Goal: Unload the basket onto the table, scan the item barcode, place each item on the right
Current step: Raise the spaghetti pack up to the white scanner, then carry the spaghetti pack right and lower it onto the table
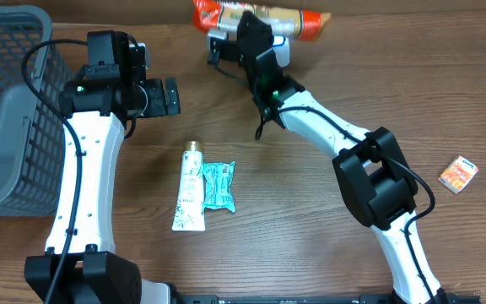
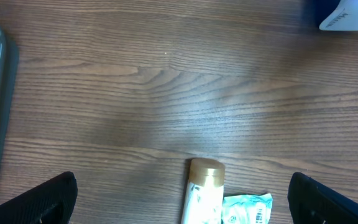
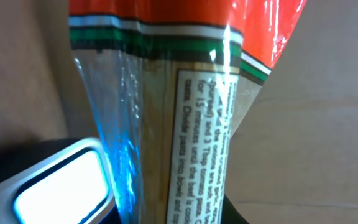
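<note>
Watching the right wrist feed, I see the pasta packet (image 3: pixel 191 112) filling the frame, and the right gripper (image 1: pixel 251 32) looks pinched narrowly on its middle (the fingers themselves are hidden). The packet sits at the table's far edge, long axis running left to right, with the scanner (image 3: pixel 61 186) glowing just beside it on the robot's side. No barcode shows, so I judge it needs rolling toward that window. The left gripper (image 1: pixel 169 95) hangs spread, well apart.
</note>
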`<move>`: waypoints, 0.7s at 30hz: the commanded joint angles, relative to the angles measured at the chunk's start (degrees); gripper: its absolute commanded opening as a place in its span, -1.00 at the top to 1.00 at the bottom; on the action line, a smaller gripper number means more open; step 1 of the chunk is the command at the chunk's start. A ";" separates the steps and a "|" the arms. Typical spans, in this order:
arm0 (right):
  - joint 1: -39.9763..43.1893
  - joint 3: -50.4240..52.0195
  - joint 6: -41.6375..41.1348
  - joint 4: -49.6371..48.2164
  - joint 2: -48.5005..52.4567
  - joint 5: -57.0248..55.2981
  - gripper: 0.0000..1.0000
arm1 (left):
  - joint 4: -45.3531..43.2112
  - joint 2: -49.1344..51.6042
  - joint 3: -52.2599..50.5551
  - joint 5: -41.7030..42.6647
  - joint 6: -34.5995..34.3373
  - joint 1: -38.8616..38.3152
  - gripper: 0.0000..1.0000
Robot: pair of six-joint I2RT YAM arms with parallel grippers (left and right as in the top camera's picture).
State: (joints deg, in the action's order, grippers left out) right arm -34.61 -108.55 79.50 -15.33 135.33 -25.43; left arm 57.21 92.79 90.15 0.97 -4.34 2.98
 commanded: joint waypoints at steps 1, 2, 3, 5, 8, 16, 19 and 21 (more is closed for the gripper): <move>0.04 -6.29 -0.66 -2.10 -0.37 1.77 0.93 | -0.24 -0.26 0.66 -0.33 -0.79 -0.76 -0.99; 0.20 -6.75 -0.70 -2.14 0.39 2.14 0.93 | -0.22 -0.26 0.66 -0.33 -0.79 -0.76 -1.00; 0.26 -7.13 -1.14 -2.21 0.94 2.47 0.93 | -0.22 -0.26 0.66 -0.33 -0.79 -0.76 -1.00; 0.33 -7.21 -1.97 -2.86 2.14 3.43 0.93 | -0.24 -0.26 0.66 -0.33 -0.79 -0.76 -1.00; 0.28 -7.41 -1.92 -7.65 4.70 3.89 0.93 | -0.24 -0.26 0.66 -0.31 -0.79 -0.76 -1.00; 0.22 -7.48 -1.92 -12.15 8.79 6.05 0.93 | -0.24 -0.26 0.66 -0.31 -0.79 -0.76 -1.00; 0.22 -7.48 -1.92 -13.53 9.79 6.27 0.93 | -0.24 -0.26 0.66 -0.33 -0.79 -0.76 -1.00; 0.24 -7.48 -1.95 -13.53 9.99 6.25 0.93 | -0.24 -0.26 0.66 -0.33 -0.79 -0.76 -1.00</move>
State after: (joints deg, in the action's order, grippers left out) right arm -34.52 -112.99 77.97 -25.82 147.85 -19.66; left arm 57.21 92.79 90.15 0.97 -4.34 2.98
